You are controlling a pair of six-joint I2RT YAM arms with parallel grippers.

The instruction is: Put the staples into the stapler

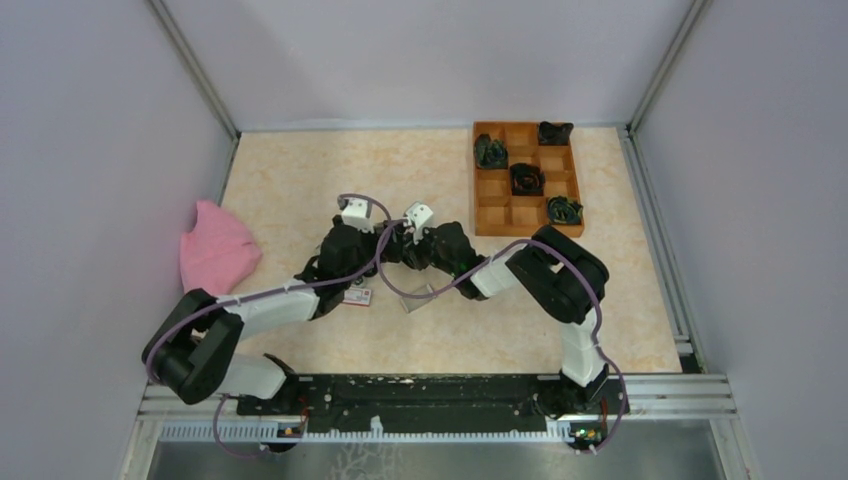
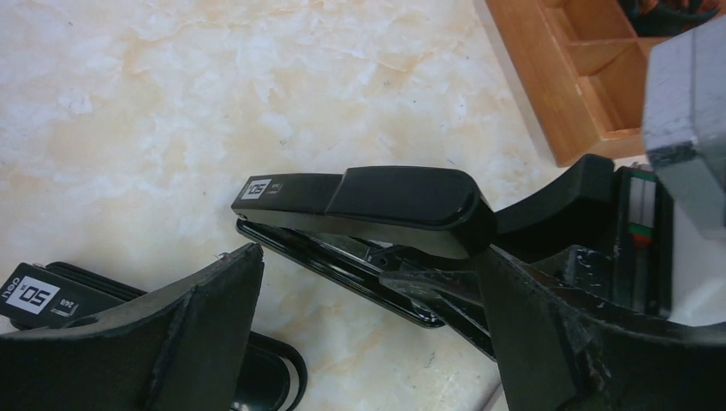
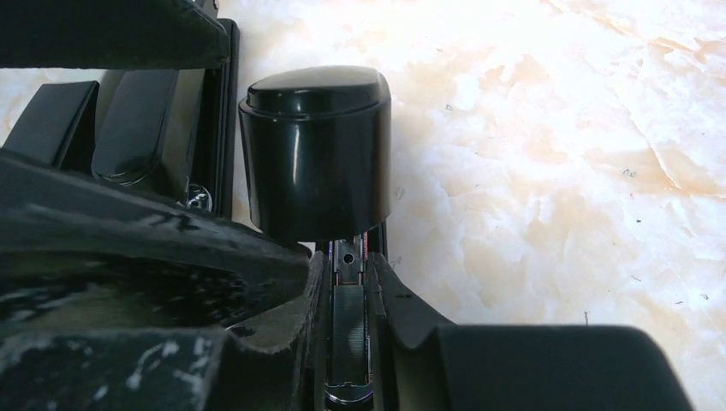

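Overhead, plus close wrists (shared stapler (image 2: 394,201))

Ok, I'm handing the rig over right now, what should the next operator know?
Left claw: open, empty, hovering over the stapler.
Right claw: shut on the stapler's lower rail.
Staples box: on the table, on the near side of the stapler, apart from it.
Done: stapler held; its top looks raised off the channel.
Left: I cannot tell whether a strip already sits in the channel; if not, load one, then close the top.
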